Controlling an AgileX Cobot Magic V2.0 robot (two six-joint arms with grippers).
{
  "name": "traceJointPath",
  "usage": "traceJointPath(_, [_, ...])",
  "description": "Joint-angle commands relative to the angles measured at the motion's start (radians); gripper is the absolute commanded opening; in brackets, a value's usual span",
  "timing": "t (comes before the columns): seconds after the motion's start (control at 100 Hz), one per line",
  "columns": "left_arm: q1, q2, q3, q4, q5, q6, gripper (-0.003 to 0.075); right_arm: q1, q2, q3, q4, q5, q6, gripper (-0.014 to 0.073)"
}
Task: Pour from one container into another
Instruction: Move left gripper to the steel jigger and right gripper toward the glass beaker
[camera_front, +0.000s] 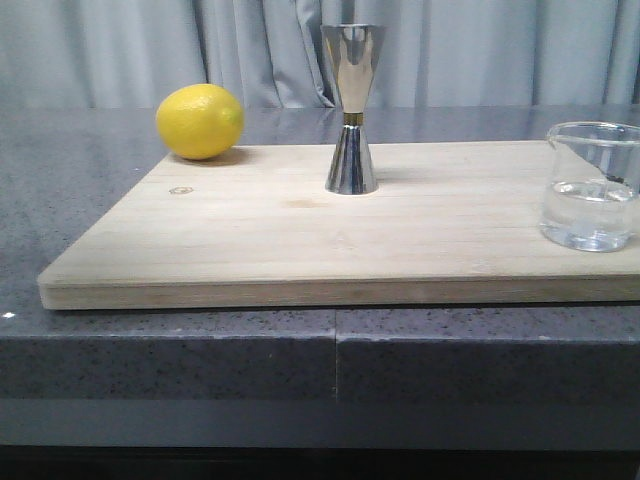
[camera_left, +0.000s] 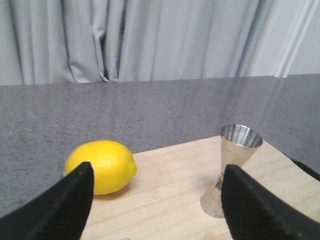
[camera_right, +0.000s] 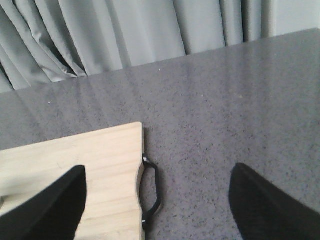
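Observation:
The clear glass beaker (camera_front: 592, 187) stands at the right end of the wooden board (camera_front: 250, 240), with clear liquid in its lower part. Mid-board toward the back stands the shiny steel jigger (camera_front: 352, 110), upright, also in the left wrist view (camera_left: 239, 150). My left gripper (camera_left: 157, 171) is open, hovering over the board with the jigger just ahead of one finger (camera_left: 260, 207). Open as well, my right gripper (camera_right: 159, 172) hangs above the board's right edge (camera_right: 135, 165), nothing between its fingers. Neither gripper shows in the front view. The beaker is out of both wrist views.
A yellow lemon (camera_front: 200, 121) lies on the board's back left corner, close ahead of the left gripper's other finger (camera_left: 70, 207). A black handle (camera_right: 151, 192) is fixed to the board's right edge. Grey speckled counter (camera_front: 80, 170) surrounds the board; grey curtains hang behind.

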Motion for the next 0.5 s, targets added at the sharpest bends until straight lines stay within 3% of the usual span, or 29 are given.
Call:
traceJointPath(0.0, [-0.054,0.07,-0.035,0.009,-0.131,0.004,0.0544,0.001,0.021,-0.036,0.012,-0.019,-0.002,0.0535])
traceJointPath(0.2, [-0.091,0.221,-0.035,0.054,-0.207,-0.029,0.0544,0.029,0.021,0.009,0.012,0.011,-0.021,0.0535])
traceJointPath(0.49, [-0.088,0.373,-0.037,0.374,-0.465,-0.329,0.0542,0.218,0.021,0.073,0.012,-0.021,-0.021,0.0534])
